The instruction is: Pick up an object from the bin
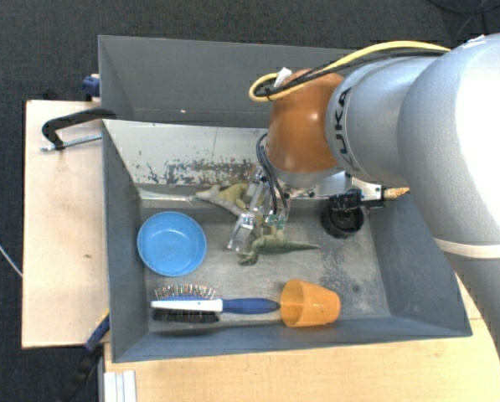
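**Camera view: gripper low at the green toy lizard, mid-bin**

The camera view looks down on the grey metal bin (122,249), with the arm reaching in from the right, its orange wrist cover (304,132) above the bin's middle. The gripper (256,231) hangs low over the floor near the centre. Its pincer stands moderately wide: one silvery finger (241,234) slants down to the left, and the other sits apart from it to the upper right.

A small green toy lizard (275,247) lies on the floor right at the fingertips, its tail pointing right. Its head end is just beside the silvery finger; whether they touch cannot be told, and the toy is not seen clamped between the two.

A paler toy animal (223,195) lies just behind the gripper, by the back wall. A blue bowl (172,243) sits to the left. Along the front wall lie a brush with a blue handle (208,306) and, beside its handle end, an orange cup (310,303) on its side. A black round object (343,216) rests to the gripper's right.
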Controlling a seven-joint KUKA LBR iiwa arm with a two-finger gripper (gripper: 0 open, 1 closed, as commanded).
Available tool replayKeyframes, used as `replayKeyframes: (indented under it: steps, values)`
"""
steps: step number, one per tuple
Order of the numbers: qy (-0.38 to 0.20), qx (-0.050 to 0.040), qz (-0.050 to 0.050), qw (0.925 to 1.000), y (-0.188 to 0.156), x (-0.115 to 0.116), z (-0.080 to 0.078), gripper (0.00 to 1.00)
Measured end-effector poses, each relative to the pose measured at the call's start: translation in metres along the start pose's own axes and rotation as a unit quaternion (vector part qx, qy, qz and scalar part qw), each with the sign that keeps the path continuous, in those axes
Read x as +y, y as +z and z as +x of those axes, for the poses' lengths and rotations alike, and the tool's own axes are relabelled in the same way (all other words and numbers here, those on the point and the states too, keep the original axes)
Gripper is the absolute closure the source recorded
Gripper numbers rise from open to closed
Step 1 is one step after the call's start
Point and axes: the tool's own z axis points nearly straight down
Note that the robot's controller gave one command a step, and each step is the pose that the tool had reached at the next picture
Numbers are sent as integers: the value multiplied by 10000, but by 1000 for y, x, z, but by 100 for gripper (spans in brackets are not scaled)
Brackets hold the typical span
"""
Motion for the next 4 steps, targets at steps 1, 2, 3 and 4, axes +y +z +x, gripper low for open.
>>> replayKeyframes:
  steps: [1,2,3,4]
  values:
    - [-35,15,49,10000,-5,7,1,0]
    - [-16,-113,12,9999,-9,7,-6,100]
    - [-24,-48,60,10000,-63,10,-9,100]
    - [-33,-42,64,10000,-112,12,-11,100]
